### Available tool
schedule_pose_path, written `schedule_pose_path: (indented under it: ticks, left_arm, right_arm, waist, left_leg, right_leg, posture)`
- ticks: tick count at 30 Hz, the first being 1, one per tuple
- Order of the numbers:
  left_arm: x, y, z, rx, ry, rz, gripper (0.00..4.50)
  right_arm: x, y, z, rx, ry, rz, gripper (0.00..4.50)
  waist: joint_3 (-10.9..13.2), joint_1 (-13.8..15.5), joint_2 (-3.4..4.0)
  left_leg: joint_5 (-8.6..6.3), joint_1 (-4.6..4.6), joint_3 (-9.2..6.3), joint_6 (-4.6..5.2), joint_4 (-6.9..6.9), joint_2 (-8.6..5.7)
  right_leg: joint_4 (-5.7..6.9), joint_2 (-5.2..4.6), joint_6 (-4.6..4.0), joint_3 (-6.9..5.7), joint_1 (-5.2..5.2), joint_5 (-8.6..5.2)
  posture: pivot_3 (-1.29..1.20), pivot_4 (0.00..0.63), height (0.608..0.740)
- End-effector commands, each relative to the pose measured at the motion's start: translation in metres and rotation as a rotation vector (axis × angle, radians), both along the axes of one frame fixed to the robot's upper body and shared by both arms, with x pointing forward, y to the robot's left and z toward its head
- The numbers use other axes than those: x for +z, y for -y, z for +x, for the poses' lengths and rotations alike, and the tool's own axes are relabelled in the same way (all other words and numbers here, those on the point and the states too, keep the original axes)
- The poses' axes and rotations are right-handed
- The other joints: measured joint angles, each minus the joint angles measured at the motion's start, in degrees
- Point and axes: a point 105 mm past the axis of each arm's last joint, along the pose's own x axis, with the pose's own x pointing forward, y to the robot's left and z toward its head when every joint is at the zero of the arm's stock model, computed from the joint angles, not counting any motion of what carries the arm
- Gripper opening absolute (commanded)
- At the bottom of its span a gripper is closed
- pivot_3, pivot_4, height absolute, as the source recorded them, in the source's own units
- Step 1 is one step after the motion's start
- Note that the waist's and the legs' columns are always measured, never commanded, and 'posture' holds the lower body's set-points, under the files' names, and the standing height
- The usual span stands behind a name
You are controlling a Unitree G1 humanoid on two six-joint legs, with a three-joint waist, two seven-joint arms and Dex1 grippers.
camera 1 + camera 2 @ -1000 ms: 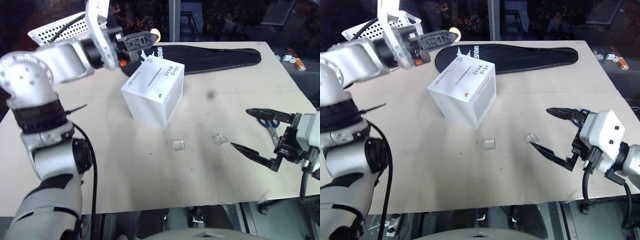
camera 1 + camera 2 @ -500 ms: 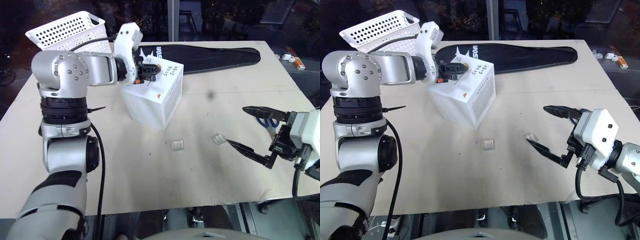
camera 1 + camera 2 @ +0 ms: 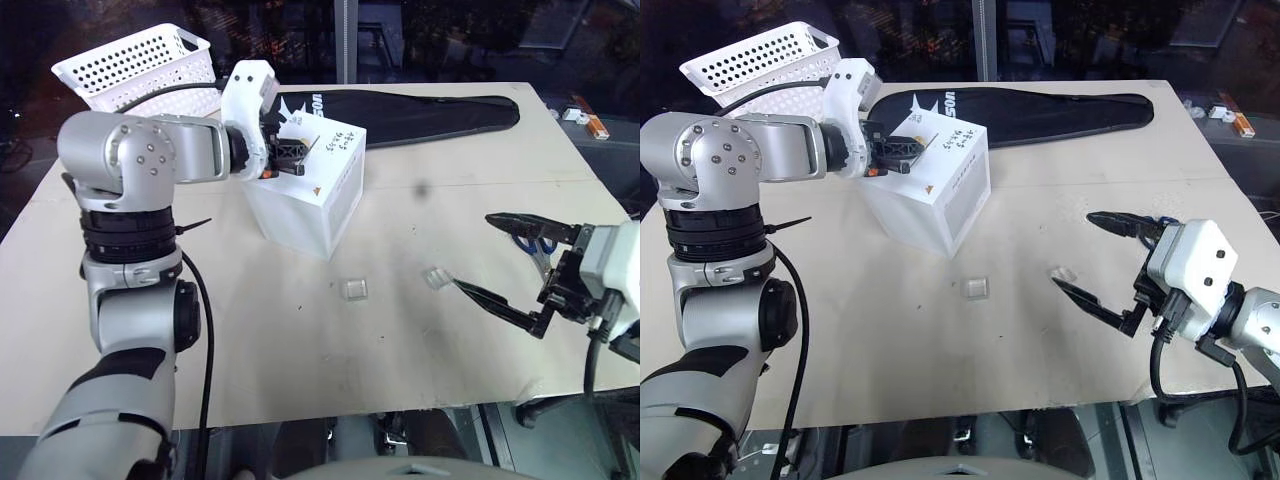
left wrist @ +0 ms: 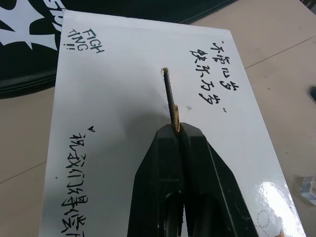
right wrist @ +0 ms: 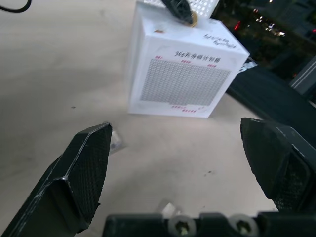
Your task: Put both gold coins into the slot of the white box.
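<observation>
Handwriting "FIGHTING!!" on white box (image 4: 123, 123), left pincer (image 4: 177, 129) clamped on gold coin (image 4: 176, 118) at slot (image 4: 168, 89); right pincer (image 3: 505, 268) apart.

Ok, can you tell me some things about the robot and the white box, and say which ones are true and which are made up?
1. The left gripper pinches a gold coin edge-on at the slot of the white box. True.
2. The right gripper is shut on the scissors. False: it is open and holds nothing.
3. Two small clear cases lie on the table in front of the box. True.
4. The white basket sits on top of the box. False: it stands behind it, at the table's far corner.
</observation>
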Motion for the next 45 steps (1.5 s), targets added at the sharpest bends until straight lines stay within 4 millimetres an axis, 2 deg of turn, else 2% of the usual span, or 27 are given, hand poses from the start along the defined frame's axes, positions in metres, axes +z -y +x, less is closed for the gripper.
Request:
schedule_pose_path:
  ticks: [1,5,16,17,19,20,23,25,27,28,30,33,35,37,41,45]
  left_arm:
    - [0.008,0.000,-0.002,0.002,0.061,0.056,0.08]
    - [0.007,-0.002,-0.001,0.010,0.073,0.085,0.08]
    - [0.004,-0.004,0.001,0.025,0.068,0.077,0.08]
    - [0.004,-0.006,0.002,0.036,0.069,0.071,0.58]
    - [0.005,-0.005,0.001,0.035,0.071,0.053,0.85]
    - [0.010,-0.006,0.002,0.042,0.092,0.042,1.49]
    - [0.024,-0.008,0.000,0.046,0.147,0.012,2.89]
    - [0.041,-0.009,-0.007,0.011,0.218,-0.072,2.89]
    - [0.066,0.008,-0.028,-0.170,0.391,-0.236,2.89]
    - [0.067,0.008,-0.036,-0.207,0.436,-0.216,2.89]
    - [0.062,0.003,-0.052,-0.273,0.431,-0.267,2.89]
    - [0.045,-0.003,-0.080,-0.415,0.424,-0.277,3.54]
    - [0.023,-0.009,-0.095,-0.451,0.386,-0.226,4.47]
    - [0.003,-0.014,-0.106,-0.470,0.351,-0.164,4.47]
    - [-0.046,-0.042,-0.128,-0.452,0.263,-0.041,4.47]
    - [-0.075,-0.060,-0.135,-0.405,0.225,-0.017,4.47]
  right_arm:
    - [0.016,0.002,-0.001,-0.003,0.072,0.018,4.50]
    - [0.023,0.002,-0.002,0.003,0.091,0.048,4.50]
    - [0.027,0.003,-0.003,0.006,0.100,0.077,4.50]
    - [0.027,0.003,-0.003,0.006,0.100,0.078,4.50]
    - [0.027,0.004,-0.004,0.005,0.099,0.079,4.50]
    - [0.026,0.004,-0.004,0.004,0.096,0.078,4.50]
    - [0.024,0.006,-0.005,-0.002,0.087,0.077,4.50]
    - [0.022,0.008,-0.005,-0.017,0.080,0.071,4.50]
    - [0.019,0.012,-0.002,-0.048,0.077,0.063,4.50]
    - [0.018,0.014,0.000,-0.070,0.075,0.064,4.50]
    - [0.014,0.020,0.002,-0.111,0.058,0.059,4.50]
    - [0.002,0.027,-0.002,-0.142,0.011,0.029,4.50]
    - [-0.007,0.037,-0.008,-0.174,-0.035,0.026,4.50]
    - [-0.014,0.046,-0.015,-0.198,-0.074,0.012,4.50]
    - [-0.027,0.074,-0.031,-0.291,-0.173,-0.006,4.50]
    - [-0.037,0.090,-0.046,-0.333,-0.233,-0.032,4.50]
  waist:
    - [0.0,0.0,0.00]
    - [0.0,0.0,0.00]
    - [0.0,0.0,0.00]
    - [0.0,0.0,0.00]
    - [0.0,0.0,0.00]
    - [0.0,0.0,0.00]
    - [0.0,0.1,0.00]
    - [0.0,0.0,0.00]
    - [0.0,0.0,0.00]
    - [0.0,0.0,0.00]
    - [0.0,0.0,0.02]
    - [0.0,-0.1,0.07]
    - [0.0,0.0,0.07]
    - [0.0,0.1,0.07]
    - [0.0,0.2,0.11]
    - [-0.1,0.3,0.22]
  left_leg:
    - [0.00,0.00,0.00,0.00,0.00,0.00]
    - [0.00,0.00,0.01,0.00,0.00,0.00]
    - [-0.01,0.00,0.00,0.01,0.00,0.00]
    - [-0.01,0.01,0.00,0.01,0.00,0.00]
    - [-0.01,0.01,0.00,0.01,0.00,0.00]
    - [-0.01,0.01,0.00,0.01,0.00,0.00]
    - [-0.01,-0.01,0.00,0.01,0.00,0.00]
    - [-0.01,-0.03,0.01,0.01,0.01,0.00]
    - [-0.01,-0.03,0.01,0.01,0.00,0.00]
    - [0.00,-0.04,0.00,0.00,0.02,0.01]
    - [0.00,-0.01,0.06,-0.02,0.01,0.01]
    - [0.00,0.02,0.06,-0.01,-0.02,0.01]
    - [0.00,0.07,0.09,-0.02,-0.08,0.01]
    - [0.00,0.05,0.09,-0.02,-0.08,0.01]
    - [-0.08,0.04,0.06,0.08,-0.05,0.01]
    - [-0.31,0.04,-0.05,0.03,-0.11,0.03]
  right_leg:
    - [0.00,0.00,0.00,0.00,0.00,0.00]
    - [0.00,-0.01,0.00,0.00,0.00,0.00]
    - [0.01,-0.01,0.00,0.00,0.00,0.00]
    - [0.01,-0.01,0.00,0.00,0.00,0.00]
    - [0.01,-0.01,0.00,0.00,0.00,0.00]
    - [0.01,-0.01,0.00,0.00,0.00,0.00]
    - [0.00,-0.02,0.00,0.00,0.00,0.00]
    - [0.00,-0.02,0.00,0.00,0.00,0.00]
    - [-0.01,-0.02,0.00,0.00,-0.01,0.00]
    - [-0.01,-0.03,-0.01,0.00,-0.01,0.00]
    - [-0.02,-0.05,-0.01,0.04,-0.01,0.00]
    - [-0.01,-0.04,-0.01,0.04,-0.01,0.00]
    - [0.01,-0.03,-0.03,0.06,-0.01,-0.02]
    - [0.01,-0.04,-0.02,0.05,-0.01,-0.01]
    - [-0.11,-0.09,-0.03,0.02,0.03,-0.02]
    - [-0.16,-0.12,-0.27,-0.03,0.00,-0.16]
  posture:
    - [0.00,0.150,0.738]
    - [0.00,0.150,0.738]
    - [0.00,0.150,0.738]
    - [0.00,0.150,0.738]
    - [0.00,0.150,0.738]
    - [0.00,0.150,0.738]
    - [0.00,0.150,0.738]
    - [0.00,0.150,0.738]
    - [0.00,0.150,0.738]
    - [0.00,0.150,0.738]
    - [0.00,0.150,0.738]
    - [0.00,0.150,0.738]
    - [0.00,0.150,0.738]
    - [0.00,0.150,0.738]
    - [0.00,0.150,0.738]
    - [0.00,0.150,0.738]
